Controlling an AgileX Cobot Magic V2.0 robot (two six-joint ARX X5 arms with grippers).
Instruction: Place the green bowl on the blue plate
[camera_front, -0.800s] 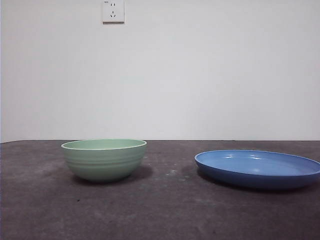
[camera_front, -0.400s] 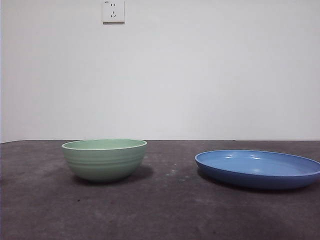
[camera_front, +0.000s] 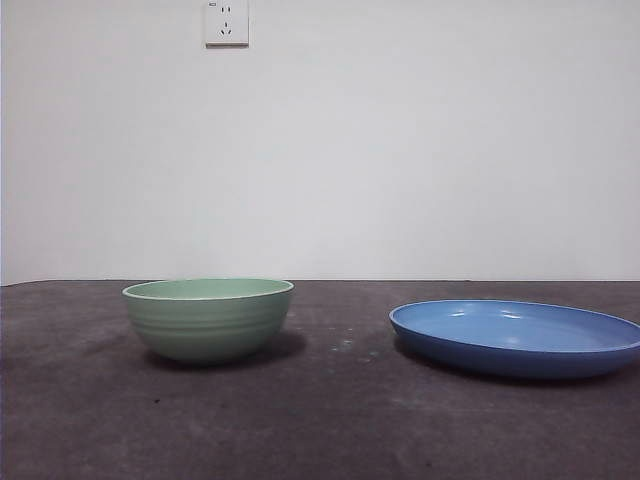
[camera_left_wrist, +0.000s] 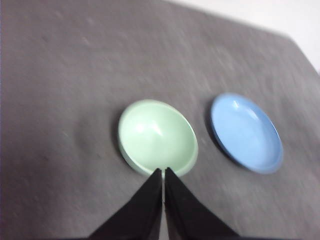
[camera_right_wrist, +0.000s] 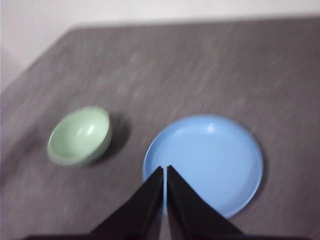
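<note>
Left gripper up in the air above the near rim of the green bowl, jaws pressed together, pinching nothing, touching nothing. Right gripper same deal above the blue plate: jaws closed tip to tip, empty, well clear of the dish.

Seen from the front: green bowl upright at about 8 o'clock, blue plate flat at about 4 o'clock, well apart with bare table between. Bowl not on the plate yet. Both empty inside.

No brands or readable writing anywhere. Only a white wall socket up at 11 o'clock, markings too small to read.

Dark grey-brown table with a slightly mottled, matte look. Plain white wall behind.
</note>
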